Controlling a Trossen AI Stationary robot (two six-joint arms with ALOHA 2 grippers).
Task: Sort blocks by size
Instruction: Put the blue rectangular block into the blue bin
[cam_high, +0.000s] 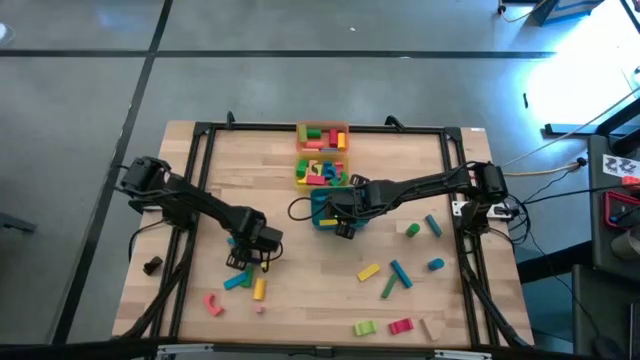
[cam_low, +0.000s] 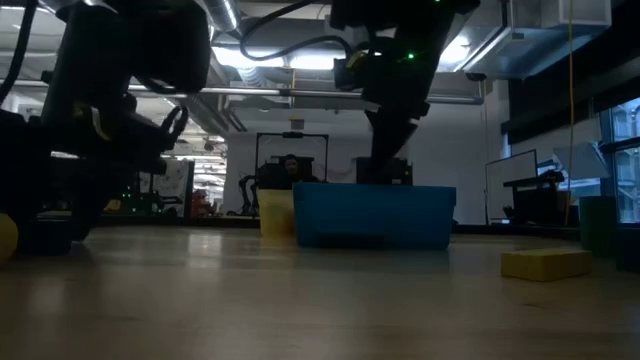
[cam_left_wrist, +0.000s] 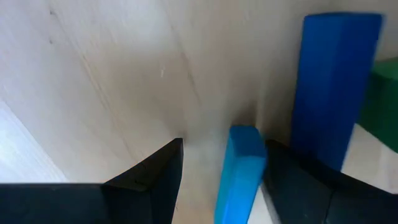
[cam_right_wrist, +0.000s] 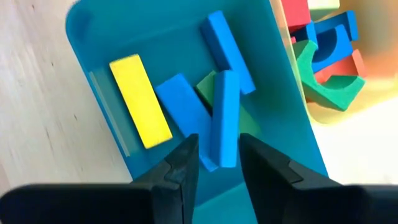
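My left gripper (cam_high: 255, 245) (cam_left_wrist: 224, 180) is open, low over the wood at the table's near left. A light blue block (cam_left_wrist: 239, 177) stands between its fingers, close against one of them. A dark blue bar (cam_left_wrist: 336, 81) and a green block (cam_left_wrist: 385, 93) lie just beyond. My right gripper (cam_high: 345, 218) (cam_right_wrist: 219, 165) hangs over the teal tray (cam_high: 322, 212), its fingers a narrow gap apart. The tray holds a yellow bar (cam_right_wrist: 140, 99), several blue bars and a green block (cam_right_wrist: 208, 87). One blue bar (cam_right_wrist: 225, 118) lies on top of the others, its near end between my fingers. My left gripper comes from above with the light blue block beside one fingertip (cam_left_wrist: 292, 180); I cannot tell whether they touch. My right gripper points down into the tray; the top blue bar's near end (cam_right_wrist: 227, 158) lies against one fingertip (cam_right_wrist: 261, 168), with a gap at the other, and I cannot tell whether it touches.
An orange tray (cam_high: 322, 133) and a yellow tray (cam_high: 320, 170), both with blocks, stand behind the teal one. Loose blocks lie at the near right (cam_high: 398, 275) and near left (cam_high: 240, 282). A small black object (cam_high: 152, 265) lies at the left edge. A person (cam_low: 290, 165) sits far behind.
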